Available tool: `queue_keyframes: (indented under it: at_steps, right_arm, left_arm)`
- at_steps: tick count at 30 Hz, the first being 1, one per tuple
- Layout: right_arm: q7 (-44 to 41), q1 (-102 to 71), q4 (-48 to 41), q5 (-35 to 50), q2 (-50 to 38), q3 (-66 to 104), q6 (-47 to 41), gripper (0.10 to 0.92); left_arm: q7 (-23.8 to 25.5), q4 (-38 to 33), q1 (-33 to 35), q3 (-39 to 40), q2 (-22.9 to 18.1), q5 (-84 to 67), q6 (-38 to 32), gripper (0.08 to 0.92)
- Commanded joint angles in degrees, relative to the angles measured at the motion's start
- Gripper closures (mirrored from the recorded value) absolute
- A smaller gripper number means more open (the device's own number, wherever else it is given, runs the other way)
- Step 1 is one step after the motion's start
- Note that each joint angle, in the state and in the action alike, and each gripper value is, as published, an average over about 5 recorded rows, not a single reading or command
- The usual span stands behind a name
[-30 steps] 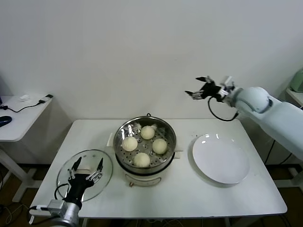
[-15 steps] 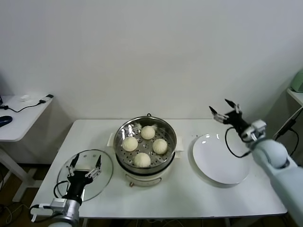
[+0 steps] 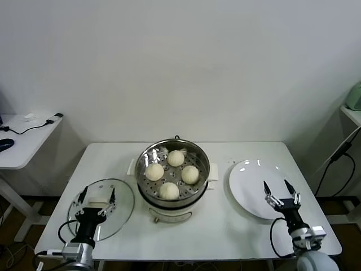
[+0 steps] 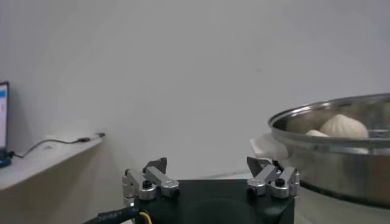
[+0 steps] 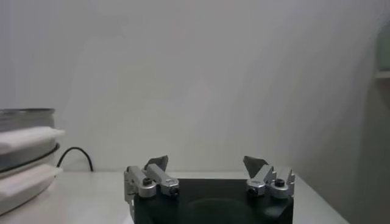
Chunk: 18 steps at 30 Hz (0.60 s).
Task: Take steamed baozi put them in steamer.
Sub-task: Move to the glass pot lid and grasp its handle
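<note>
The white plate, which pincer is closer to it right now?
Right. The right pincer hovers, open, at the near edge of the white plate; the left pincer is left of the steamer, over the glass lid.

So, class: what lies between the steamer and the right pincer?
In the head view, the white plate lies between the steamer and the open right pincer.

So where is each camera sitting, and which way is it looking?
Head view: up on the robot's head, looking down at the table, steamer, plate and glass lid; both open grippers show, left gripper, right gripper.
Left wrist view: behind the left gripper, facing the wall, steamer beside it.
Right wrist view: behind the right gripper, facing the wall.
Shared: the steamer appears in all three.
</note>
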Motion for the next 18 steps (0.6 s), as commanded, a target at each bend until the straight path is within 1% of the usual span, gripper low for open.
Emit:
queue_keyframes:
  at_steps: [1,3,5,7,9,13,18]
  right_arm:
    - [0.9,-6.5,0.8,-2.4,7.1,1.3,1.8,0.203]
    - [1.4,-6.3,1.3,-1.7,6.4,0.4,0.3,0.203]
    - [1.8,-5.9,1.7,-1.1,5.7,-0.6,-1.2,0.202]
    - [2.3,-5.3,1.9,-0.9,5.1,-1.4,-2.0,0.202]
    - [2.8,-4.6,1.8,-1.1,4.8,-2.0,-2.6,0.203]
    - [3.1,-3.3,1.5,-1.0,4.4,-2.4,-3.2,0.203]
    - [3.8,-2.3,1.5,-1.2,3.6,-2.8,-3.6,0.203]
  left_arm:
    - [-7.3,1.9,0.4,-0.8,0.7,19.4,-4.8,0.177]
    - [-9.9,3.4,0.3,-1.9,1.4,29.2,-7.6,0.177]
    - [-13.2,5.9,0.3,-3.5,2.2,42.6,-10.3,0.177]
    - [-16.0,8.4,0.7,-4.5,3.2,54.4,-10.4,0.177]
    - [-18.1,10.7,1.4,-4.5,4.3,62.5,-8.2,0.177]
    - [-20.9,15.0,2.6,-3.8,5.2,71.2,-4.0,0.177]
    - [-23.0,18.8,1.7,-3.0,4.9,73.8,0.4,0.177]
